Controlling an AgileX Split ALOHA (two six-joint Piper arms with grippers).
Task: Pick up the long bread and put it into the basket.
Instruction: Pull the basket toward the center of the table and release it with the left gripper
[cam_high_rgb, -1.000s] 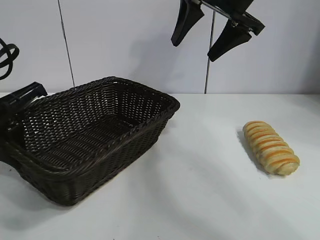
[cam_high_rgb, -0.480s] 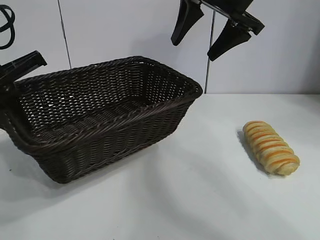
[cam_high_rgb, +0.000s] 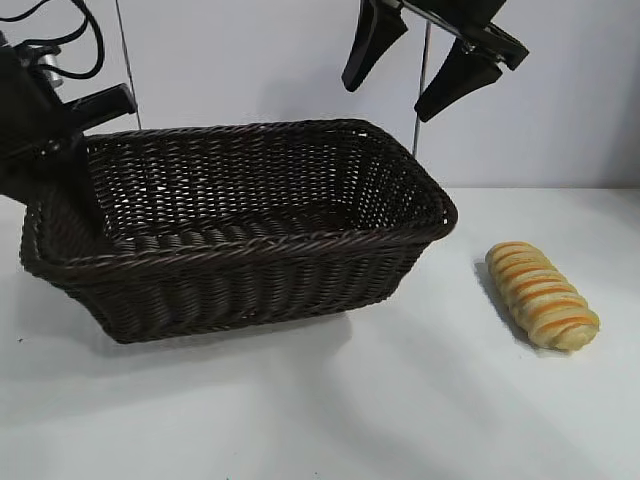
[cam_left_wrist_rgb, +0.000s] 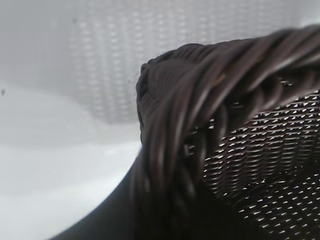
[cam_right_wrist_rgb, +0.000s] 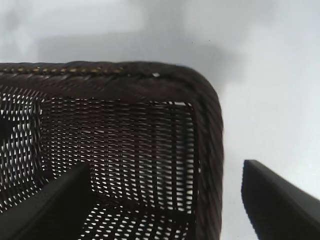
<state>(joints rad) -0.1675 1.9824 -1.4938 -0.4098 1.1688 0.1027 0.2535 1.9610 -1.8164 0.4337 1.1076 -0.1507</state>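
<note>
The long bread (cam_high_rgb: 542, 295), golden-tan with orange-brown ridges, lies on the white table at the right, apart from everything else. The basket (cam_high_rgb: 250, 240), dark brown wicker, is held up off the table left of it, with a gap of table between its right end and the bread. My left gripper (cam_high_rgb: 70, 150) is shut on the basket's rim at its far left corner. The left wrist view is filled by that braided rim (cam_left_wrist_rgb: 200, 90). My right gripper (cam_high_rgb: 390, 100) hangs open high over the basket's right end. The right wrist view looks down on that end's rim (cam_right_wrist_rgb: 207, 130) between the spread fingers (cam_right_wrist_rgb: 270, 200).
A white wall with a vertical seam stands close behind the table. Bare white tabletop (cam_high_rgb: 400, 400) lies in front of the basket and around the bread.
The basket has been lifted, swung round and moved right toward the bread, carried by my left gripper, which rose and moved right. The right gripper and the bread have not moved.
</note>
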